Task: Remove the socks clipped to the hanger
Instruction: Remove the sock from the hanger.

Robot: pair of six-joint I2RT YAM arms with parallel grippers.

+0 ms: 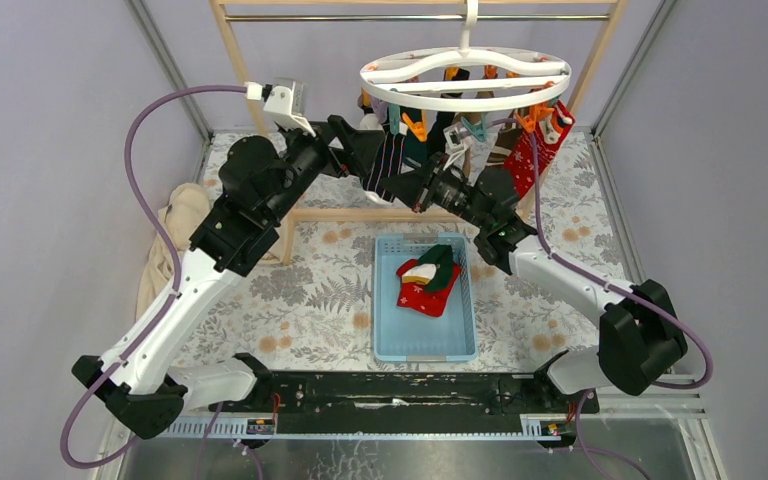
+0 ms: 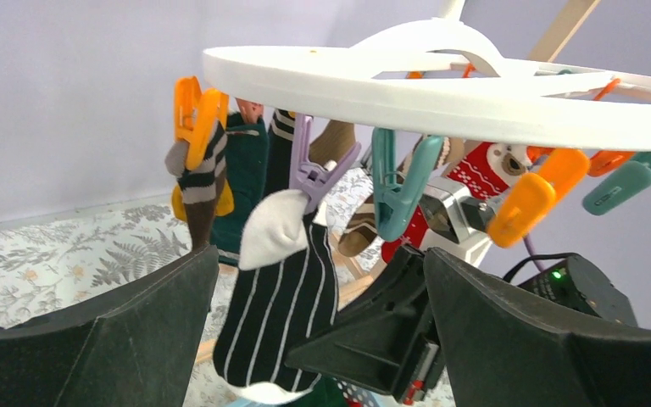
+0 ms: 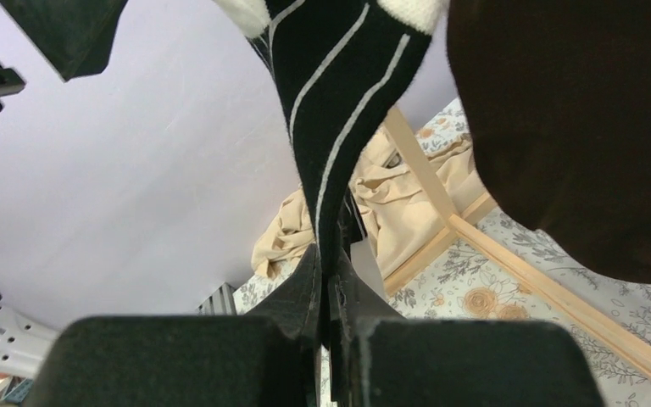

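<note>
The white round hanger (image 1: 465,78) hangs from the wooden rack with several socks clipped under it. A black-and-white striped sock (image 2: 280,309) dangles from a purple clip (image 2: 314,174). My right gripper (image 3: 331,275) is shut on the lower end of this striped sock (image 3: 339,85); in the top view the right gripper (image 1: 403,187) sits just below the ring. My left gripper (image 2: 320,263) stands open, level with the same sock, its fingers (image 2: 127,339) wide on either side and touching nothing. In the top view the left gripper (image 1: 372,150) is at the ring's left side.
A blue basket (image 1: 425,352) on the floral table holds a red patterned sock (image 1: 428,292) and a green one. A dark brown sock (image 3: 559,127) hangs right beside the striped one. Beige cloth (image 1: 175,225) lies at the left, by the wooden rack frame (image 1: 360,214).
</note>
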